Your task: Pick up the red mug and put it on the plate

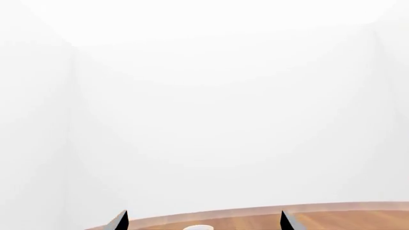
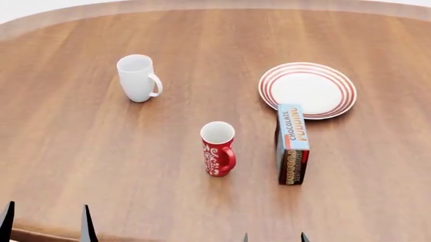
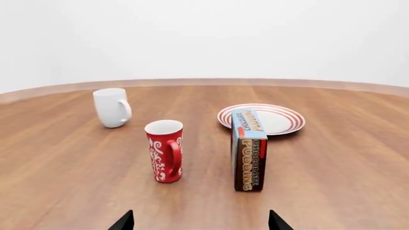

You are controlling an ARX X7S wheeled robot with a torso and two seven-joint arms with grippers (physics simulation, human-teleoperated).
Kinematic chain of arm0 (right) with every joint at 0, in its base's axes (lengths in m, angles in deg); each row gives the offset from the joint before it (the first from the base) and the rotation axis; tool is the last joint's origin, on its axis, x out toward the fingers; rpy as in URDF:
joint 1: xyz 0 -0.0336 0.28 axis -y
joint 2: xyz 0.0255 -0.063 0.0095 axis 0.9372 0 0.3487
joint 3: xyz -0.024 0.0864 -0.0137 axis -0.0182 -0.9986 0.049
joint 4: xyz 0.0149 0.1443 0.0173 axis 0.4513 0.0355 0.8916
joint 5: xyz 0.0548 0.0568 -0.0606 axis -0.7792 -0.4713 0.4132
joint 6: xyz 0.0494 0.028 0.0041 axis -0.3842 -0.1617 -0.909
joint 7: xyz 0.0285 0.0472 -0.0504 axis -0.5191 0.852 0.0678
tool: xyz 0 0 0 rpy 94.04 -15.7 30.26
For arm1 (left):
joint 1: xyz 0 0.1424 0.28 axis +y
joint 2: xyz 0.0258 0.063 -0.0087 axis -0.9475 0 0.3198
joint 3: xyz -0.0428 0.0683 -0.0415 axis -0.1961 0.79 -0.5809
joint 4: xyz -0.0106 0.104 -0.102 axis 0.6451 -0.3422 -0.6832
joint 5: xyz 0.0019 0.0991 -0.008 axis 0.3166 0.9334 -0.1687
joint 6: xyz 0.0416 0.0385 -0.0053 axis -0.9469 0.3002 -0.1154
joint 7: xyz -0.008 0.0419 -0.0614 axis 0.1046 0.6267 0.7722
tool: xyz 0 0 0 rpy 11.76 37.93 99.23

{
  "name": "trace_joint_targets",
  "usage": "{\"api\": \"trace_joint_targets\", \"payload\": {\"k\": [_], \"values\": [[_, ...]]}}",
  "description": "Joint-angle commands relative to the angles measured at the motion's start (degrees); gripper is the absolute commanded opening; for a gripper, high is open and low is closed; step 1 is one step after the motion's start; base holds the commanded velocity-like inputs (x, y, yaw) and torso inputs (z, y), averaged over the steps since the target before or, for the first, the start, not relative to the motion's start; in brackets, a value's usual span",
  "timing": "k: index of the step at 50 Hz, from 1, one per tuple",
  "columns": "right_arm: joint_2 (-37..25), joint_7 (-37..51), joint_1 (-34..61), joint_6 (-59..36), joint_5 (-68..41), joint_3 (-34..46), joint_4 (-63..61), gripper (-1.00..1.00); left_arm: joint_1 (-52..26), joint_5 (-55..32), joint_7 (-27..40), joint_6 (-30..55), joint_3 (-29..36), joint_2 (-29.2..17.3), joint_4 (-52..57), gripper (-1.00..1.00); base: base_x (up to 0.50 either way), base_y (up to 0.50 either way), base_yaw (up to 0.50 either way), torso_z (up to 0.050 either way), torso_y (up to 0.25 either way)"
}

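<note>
The left gripper shows in the left wrist view only as two dark fingertips set wide apart, with nothing between them; the rest of it is cut off by the frame edge. Past the tips lies the curved rim of the wooden table, and a sliver of a white mug peeks in at the frame edge, too little to read its shape. Everything else is blank white wall.

In the head view the left tips and the right gripper barely enter at the near edge, both spread and empty. The red mug stands upright mid-table, long axis vertical, mouth up, handle turned toward the robot's right and slightly toward the robot. The white mug stands farther off to the left. The plate lies flat, far right, well apart from the red mug. A chocolate pudding box stands on its long edge between them, its far end a little short of the plate's rim.

In the right wrist view the right gripper's tips are parted wide, holding nothing. The red mug is upright just beyond, handle facing the camera. The box hides part of the plate.
</note>
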Motion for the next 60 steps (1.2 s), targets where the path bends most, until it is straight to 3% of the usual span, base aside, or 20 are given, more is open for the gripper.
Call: {"api": "trace_joint_targets", "payload": {"k": [1, 20, 60], "values": [[-0.3, 0.2, 0.1, 0.3, -0.3, 0.3, 0.3, 1.0, 0.0, -0.2, 0.3, 0.2, 0.5, -0.3, 0.1, 1.0, 0.0, 0.18, 0.0, 0.0, 0.0], [-0.5, 0.8, 0.3, 0.8, -0.7, 0.8, 0.7, 1.0, -0.1, -0.2, 1.0, 0.2, 1.1, -0.7, 0.1, 1.0, 0.0, 0.17, 0.0, 0.0, 0.0], [-1.5, 1.9, 0.3, 0.4, -1.7, 2.0, -0.1, 1.0, -0.4, -0.5, 2.2, 0.1, 2.3, -1.5, 0.0, 1.0, 0.04, 0.0, 0.0, 0.0, 0.0]]}}
